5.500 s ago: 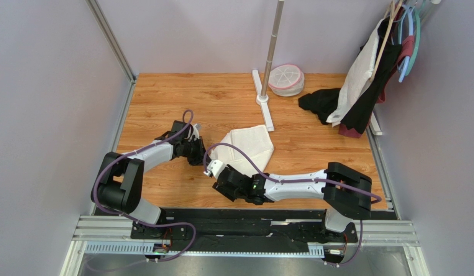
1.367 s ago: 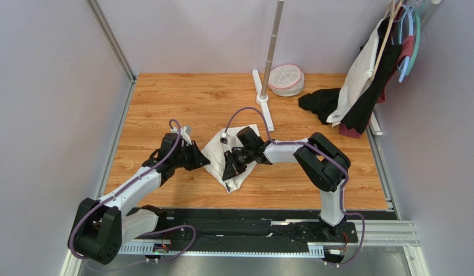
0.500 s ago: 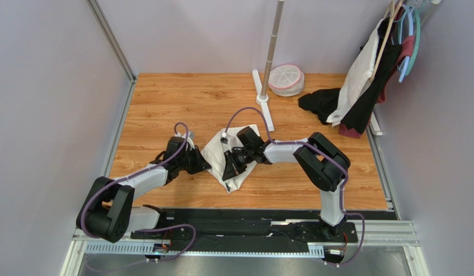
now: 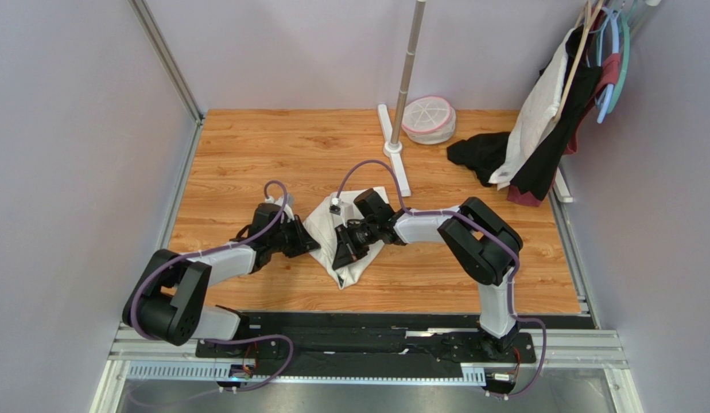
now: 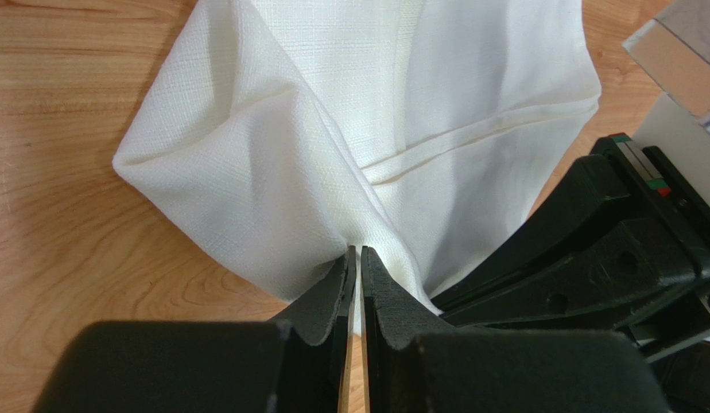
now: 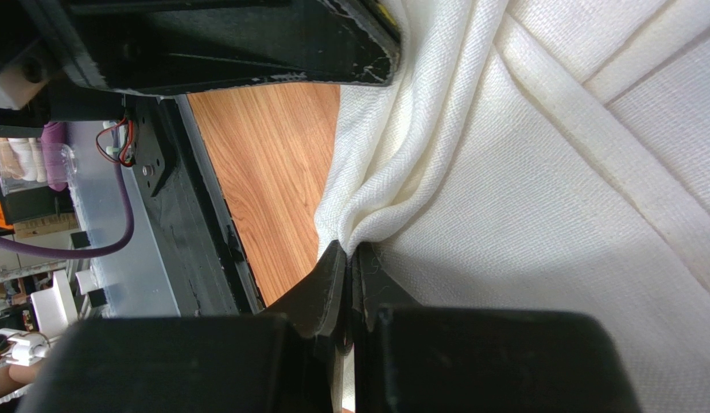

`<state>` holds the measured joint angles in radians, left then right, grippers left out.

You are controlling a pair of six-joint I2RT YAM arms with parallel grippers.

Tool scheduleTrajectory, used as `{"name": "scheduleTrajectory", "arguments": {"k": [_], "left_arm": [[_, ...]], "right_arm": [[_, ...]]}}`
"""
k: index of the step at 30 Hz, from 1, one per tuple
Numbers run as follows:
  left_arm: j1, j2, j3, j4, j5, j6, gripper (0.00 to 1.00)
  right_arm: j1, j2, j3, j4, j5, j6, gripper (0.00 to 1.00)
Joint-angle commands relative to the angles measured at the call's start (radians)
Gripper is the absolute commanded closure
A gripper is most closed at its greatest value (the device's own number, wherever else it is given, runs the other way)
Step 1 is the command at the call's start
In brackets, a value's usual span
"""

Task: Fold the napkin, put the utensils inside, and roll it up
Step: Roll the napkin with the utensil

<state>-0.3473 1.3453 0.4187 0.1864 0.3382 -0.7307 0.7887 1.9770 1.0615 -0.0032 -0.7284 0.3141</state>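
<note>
The cream-white napkin (image 4: 320,225) lies bunched mid-table, folds running across it, between my two grippers. My left gripper (image 4: 309,243) is at its left corner, and in the left wrist view it (image 5: 355,253) is shut on a pinched ridge of the napkin (image 5: 401,103). My right gripper (image 4: 342,255) reaches in from the right and lies over the cloth. In the right wrist view it (image 6: 350,251) is shut on a gathered fold of the napkin (image 6: 548,198). The utensils are out of view.
A white stand with a metal pole (image 4: 394,148) rises just behind the napkin. Behind it sits a round pink-rimmed container (image 4: 429,119). A black cloth (image 4: 477,153) and garments on hangers (image 4: 552,103) fill the back right. Walls enclose the wooden table (image 4: 246,146).
Over the earlier frames both grippers came onto the napkin and it bunched up. In the last half second the left arm's elbow shifted slightly; the right arm held still.
</note>
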Motion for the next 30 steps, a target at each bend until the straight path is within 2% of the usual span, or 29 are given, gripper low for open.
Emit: {"name": "scheduleTrajectory", "arguments": {"k": [1, 4, 8, 11, 14, 17, 18, 21, 25, 30], "left_arm": [[-0.004, 0.078, 0.028, 0.077, 0.021, -0.003, 0.88], [-0.004, 0.12, 0.014, 0.094, 0.041, -0.009, 0.88], [-0.004, 0.133, -0.011, 0.099, 0.032, -0.006, 0.89], [-0.004, 0.135, -0.014, 0.079, 0.019, 0.005, 0.89], [-0.004, 0.147, -0.011, 0.073, 0.022, 0.01, 0.89], [-0.004, 0.167, -0.006, 0.071, 0.028, 0.01, 0.89], [-0.004, 0.176, -0.001, 0.071, 0.03, 0.01, 0.89], [-0.004, 0.195, 0.002, 0.076, 0.039, 0.007, 0.89], [-0.004, 0.201, -0.003, 0.084, 0.045, 0.002, 0.9], [-0.004, 0.192, -0.001, 0.071, 0.044, 0.01, 0.9]], "right_arm": [[0.007, 0.085, -0.034, -0.121, 0.184, -0.061, 1.0], [0.007, 0.053, -0.037, -0.133, 0.191, -0.058, 0.99], [0.009, -0.024, -0.021, -0.184, 0.198, -0.06, 0.64], [0.012, -0.122, 0.002, -0.23, 0.222, -0.072, 0.54], [0.026, -0.211, 0.022, -0.273, 0.288, -0.086, 0.52], [0.099, -0.291, 0.014, -0.32, 0.452, -0.138, 0.51], [0.128, -0.311, 0.009, -0.328, 0.563, -0.161, 0.5], [0.248, -0.368, -0.014, -0.328, 0.76, -0.176, 0.51], [0.357, -0.376, -0.026, -0.302, 0.807, -0.187, 0.51], [0.406, -0.264, 0.032, -0.342, 0.85, -0.208, 0.54]]}}
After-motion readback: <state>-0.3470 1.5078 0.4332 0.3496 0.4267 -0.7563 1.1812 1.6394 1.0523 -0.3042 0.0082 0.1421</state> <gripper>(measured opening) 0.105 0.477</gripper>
